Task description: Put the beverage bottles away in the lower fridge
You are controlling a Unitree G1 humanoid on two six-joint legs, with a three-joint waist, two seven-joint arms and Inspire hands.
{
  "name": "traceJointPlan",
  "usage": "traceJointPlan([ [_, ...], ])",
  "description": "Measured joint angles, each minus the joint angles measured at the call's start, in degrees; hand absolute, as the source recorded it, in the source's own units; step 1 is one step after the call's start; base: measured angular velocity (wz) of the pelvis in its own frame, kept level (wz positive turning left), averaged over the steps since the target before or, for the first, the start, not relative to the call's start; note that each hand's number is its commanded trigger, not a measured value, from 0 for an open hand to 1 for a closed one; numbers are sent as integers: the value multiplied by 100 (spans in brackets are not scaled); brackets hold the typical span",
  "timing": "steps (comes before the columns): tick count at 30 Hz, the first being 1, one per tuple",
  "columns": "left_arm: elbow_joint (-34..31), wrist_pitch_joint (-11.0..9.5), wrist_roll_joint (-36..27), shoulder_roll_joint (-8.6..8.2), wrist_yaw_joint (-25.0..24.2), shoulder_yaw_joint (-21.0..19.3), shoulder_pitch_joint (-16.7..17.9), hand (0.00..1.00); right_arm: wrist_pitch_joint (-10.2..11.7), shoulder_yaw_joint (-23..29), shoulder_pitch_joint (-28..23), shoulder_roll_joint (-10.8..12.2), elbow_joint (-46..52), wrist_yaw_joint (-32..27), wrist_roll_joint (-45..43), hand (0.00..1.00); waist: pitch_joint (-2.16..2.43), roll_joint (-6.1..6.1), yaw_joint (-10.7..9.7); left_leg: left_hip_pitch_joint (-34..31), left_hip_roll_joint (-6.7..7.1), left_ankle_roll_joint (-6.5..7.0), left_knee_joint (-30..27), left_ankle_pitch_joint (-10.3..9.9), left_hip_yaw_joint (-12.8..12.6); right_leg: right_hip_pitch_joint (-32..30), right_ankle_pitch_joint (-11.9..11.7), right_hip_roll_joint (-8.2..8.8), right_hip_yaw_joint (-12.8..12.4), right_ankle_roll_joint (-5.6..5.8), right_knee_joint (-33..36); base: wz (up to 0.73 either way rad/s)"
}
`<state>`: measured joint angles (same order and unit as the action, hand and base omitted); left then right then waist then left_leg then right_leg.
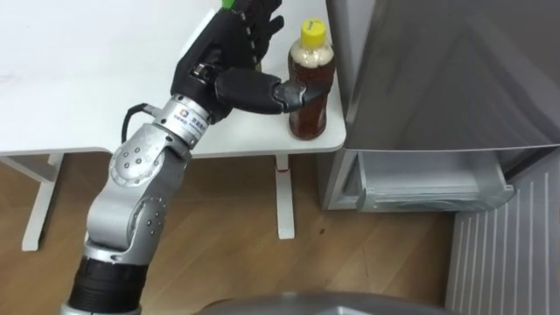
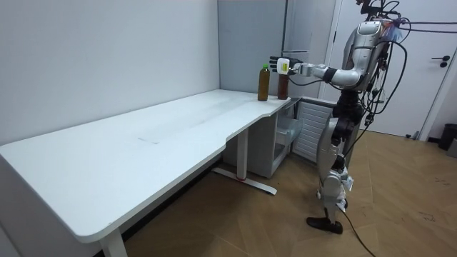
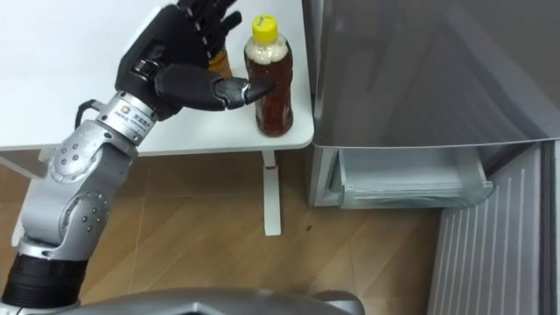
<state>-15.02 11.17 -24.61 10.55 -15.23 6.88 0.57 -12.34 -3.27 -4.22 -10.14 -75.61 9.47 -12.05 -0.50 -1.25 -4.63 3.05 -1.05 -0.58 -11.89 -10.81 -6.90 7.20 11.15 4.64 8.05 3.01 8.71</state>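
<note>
L hand (image 1: 226, 54) splayed, thumb in front of yellow-cap btl (image 1: 315, 109).

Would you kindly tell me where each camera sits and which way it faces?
Left eye view: on the head, looking down at the table corner, bottle and fridge; left hand shows.
Right eye view: beside it, same scene, same arm.
Room view: across the room, facing along the table toward the standing robot.
All share the bottle and left hand.
</note>
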Motion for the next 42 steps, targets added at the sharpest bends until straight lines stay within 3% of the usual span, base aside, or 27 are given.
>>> traceJointPlan([
  [14,207,-1,-66,44,254,-1,-1,0,-24,-8,-29,77,0,-5,47,0,11,11,-110,-27,0,0,3,0,-2,-22,-1,0,3,-1,5,0],
  [27,496,-1,-3,44,381,3,-7,0,-25,10,-13,76,10,8,32,0,-20,102,-308,-28,-23,0,33,-1,-93,-69,-6,-11,-86,-9,112,-3],
  [33,959,-1,13,30,376,11,-341,0,-29,6,-51,75,4,-2,15,0,-36,117,-352,-6,-31,-1,27,-2,-97,-37,-15,-16,-87,-20,116,0],
  [42,1191,-1,224,31,157,22,-420,0,-29,34,-19,72,61,156,-21,0,-40,125,-511,-2,-34,-1,24,-2,-101,-38,-15,-18,-89,-20,125,0],
])
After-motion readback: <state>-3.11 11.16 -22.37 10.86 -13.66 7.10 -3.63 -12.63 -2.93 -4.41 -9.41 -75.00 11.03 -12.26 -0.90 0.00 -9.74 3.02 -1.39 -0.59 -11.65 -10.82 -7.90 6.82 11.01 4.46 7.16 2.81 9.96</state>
